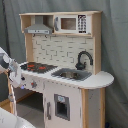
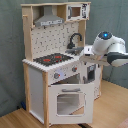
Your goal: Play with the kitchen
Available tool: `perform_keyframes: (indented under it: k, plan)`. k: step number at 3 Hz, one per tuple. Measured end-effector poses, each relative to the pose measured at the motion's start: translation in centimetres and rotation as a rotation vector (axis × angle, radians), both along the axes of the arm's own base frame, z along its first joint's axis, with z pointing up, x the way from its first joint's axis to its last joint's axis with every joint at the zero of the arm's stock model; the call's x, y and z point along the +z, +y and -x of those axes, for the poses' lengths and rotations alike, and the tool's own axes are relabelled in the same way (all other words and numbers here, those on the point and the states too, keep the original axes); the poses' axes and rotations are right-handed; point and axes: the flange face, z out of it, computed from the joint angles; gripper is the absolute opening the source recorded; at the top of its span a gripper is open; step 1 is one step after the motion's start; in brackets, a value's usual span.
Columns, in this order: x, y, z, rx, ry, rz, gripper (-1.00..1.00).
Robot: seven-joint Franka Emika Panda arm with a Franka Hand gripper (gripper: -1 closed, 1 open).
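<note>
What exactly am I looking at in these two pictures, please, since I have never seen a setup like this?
You see one robot arm, white with dark joints, beside a toy kitchen. Both pictures come from cameras standing off the arm, looking at the same kitchen from different sides. In the second exterior view the arm reaches in from the second exterior view's right, at worktop height; in the first exterior view only a part of it shows at the first exterior view's left edge. The kitchen has a black hob with red rings, a sink with a black faucet, a grey hood and an oven door with a window. The arm holds nothing here.
</note>
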Motion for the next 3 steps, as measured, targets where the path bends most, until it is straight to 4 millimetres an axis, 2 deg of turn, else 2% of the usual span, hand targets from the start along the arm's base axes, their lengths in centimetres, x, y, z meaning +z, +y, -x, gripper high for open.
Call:
perform_keyframes:
  k: [1,3]
  plan:
    - [-1.9,-0.8,-1.1,0.043,0.111,-0.009,1.0]
    - [-4.4,-1.0,-3.9,0.17,0.241,-0.063,1.0]
